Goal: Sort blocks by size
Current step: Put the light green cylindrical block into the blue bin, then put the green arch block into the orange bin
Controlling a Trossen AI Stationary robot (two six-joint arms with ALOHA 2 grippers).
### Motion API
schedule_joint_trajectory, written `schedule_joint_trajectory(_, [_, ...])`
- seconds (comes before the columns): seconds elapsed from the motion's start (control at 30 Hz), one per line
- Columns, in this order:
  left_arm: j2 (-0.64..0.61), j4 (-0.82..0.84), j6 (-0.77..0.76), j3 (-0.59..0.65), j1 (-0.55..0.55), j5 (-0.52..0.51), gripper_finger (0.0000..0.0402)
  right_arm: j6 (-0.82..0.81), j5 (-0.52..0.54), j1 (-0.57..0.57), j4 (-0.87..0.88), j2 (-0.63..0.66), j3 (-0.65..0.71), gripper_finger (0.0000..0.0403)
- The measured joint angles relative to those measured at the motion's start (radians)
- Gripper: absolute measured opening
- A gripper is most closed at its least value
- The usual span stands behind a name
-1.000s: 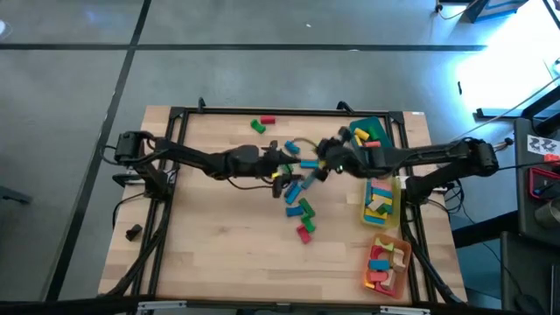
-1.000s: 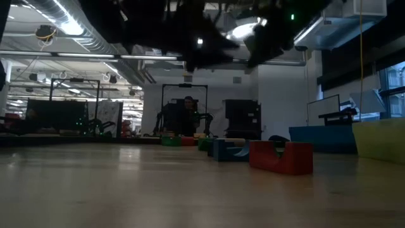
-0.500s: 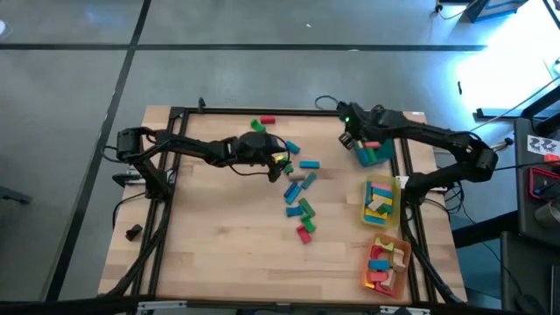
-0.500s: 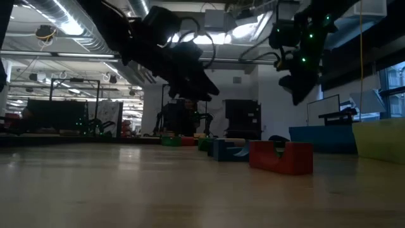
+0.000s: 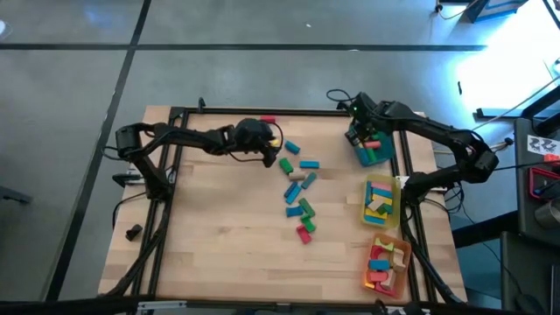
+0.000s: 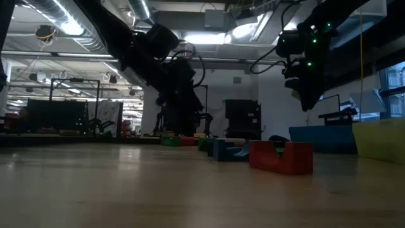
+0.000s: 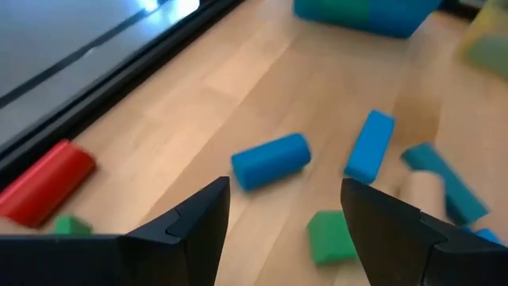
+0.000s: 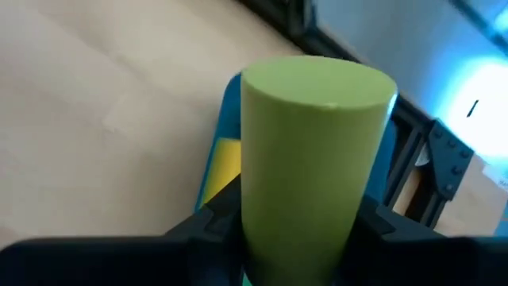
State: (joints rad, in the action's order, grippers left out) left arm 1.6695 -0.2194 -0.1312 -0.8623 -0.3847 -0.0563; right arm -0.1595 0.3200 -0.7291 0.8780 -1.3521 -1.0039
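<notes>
gripping a yellow-green cylinder [image 8: 316,159] between its fingers, your right gripper [image 5: 359,131] hangs over the teal tray [image 5: 374,150] at the table's far right corner. your left gripper [image 5: 267,150] sits above the far middle of the table [image 5: 210,236], fingers spread wide, nothing between them. below it lie a blue cylinder [image 7: 271,160], a blue bar [image 7: 370,146], a green block [image 7: 329,237] and a red bar [image 7: 46,183]. loose blocks [image 5: 297,194] trail down the table's middle; the yellow tray [image 5: 381,199] and orange tray [image 5: 388,263] hold sorted pieces.
</notes>
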Motion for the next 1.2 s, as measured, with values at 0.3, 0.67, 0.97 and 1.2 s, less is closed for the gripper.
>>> schedule_joint_trajectory(0.3, [0.000, 0.119, 0.000, 0.000, -0.012, 0.000, 0.0225, 0.001, -0.046, 0.002, 0.122, 0.000, 0.001, 0.0127])
schedule_joint_trajectory(0.67, [-0.001, 0.126, -0.001, 0.000, -0.012, 0.000, 0.0225, 0.001, -0.044, 0.002, 0.117, 0.000, 0.001, 0.0117])
schedule_joint_trajectory(0.97, [-0.001, 0.125, -0.074, 0.000, -0.046, -0.094, 0.0225, 0.000, -0.044, 0.002, 0.105, 0.000, 0.001, 0.0117])
schedule_joint_trajectory(1.2, [-0.001, 0.125, -0.071, 0.000, -0.127, -0.098, 0.0225, -0.003, -0.044, 0.002, 0.080, 0.000, 0.001, 0.0117])
